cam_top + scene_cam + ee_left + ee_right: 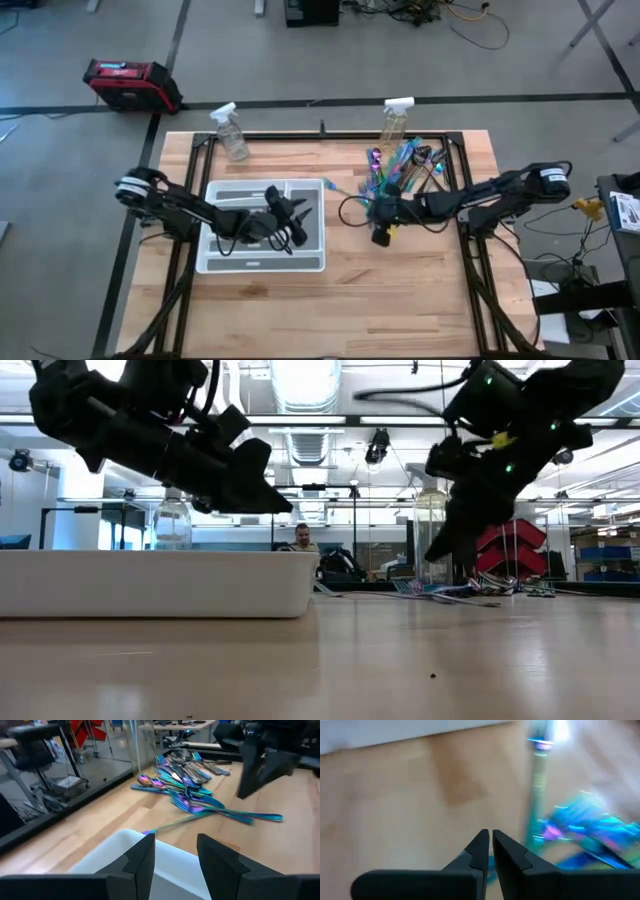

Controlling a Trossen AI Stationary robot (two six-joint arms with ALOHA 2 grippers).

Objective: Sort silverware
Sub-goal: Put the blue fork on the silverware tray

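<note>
The silverware (pixel 395 168) is a heap of slim iridescent teal, blue and purple utensils lying on the wooden table near its far right. The left wrist view shows the heap (pixel 187 782) too. A white divided tray (pixel 255 265) sits left of centre. My left gripper (pixel 292 210) is open and empty above the tray's right end (pixel 130 845). My right gripper (pixel 380 222) is shut and points down at the table just near of the heap. In the right wrist view, blurred teal utensils (pixel 580 827) lie beside my right gripper (pixel 491 845). My right gripper is shut with a teal sliver (pixel 490 865) showing just below its fingertips. I cannot tell whether the fingers touch it, because the view is blurred.
Two clear spray bottles (pixel 230 132) (pixel 395 120) stand at the table's far edge. A black cable loop (pixel 350 210) lies between the tray and the heap. Bare wood spreads along the near side. A red case (pixel 130 85) sits on the floor beyond the table.
</note>
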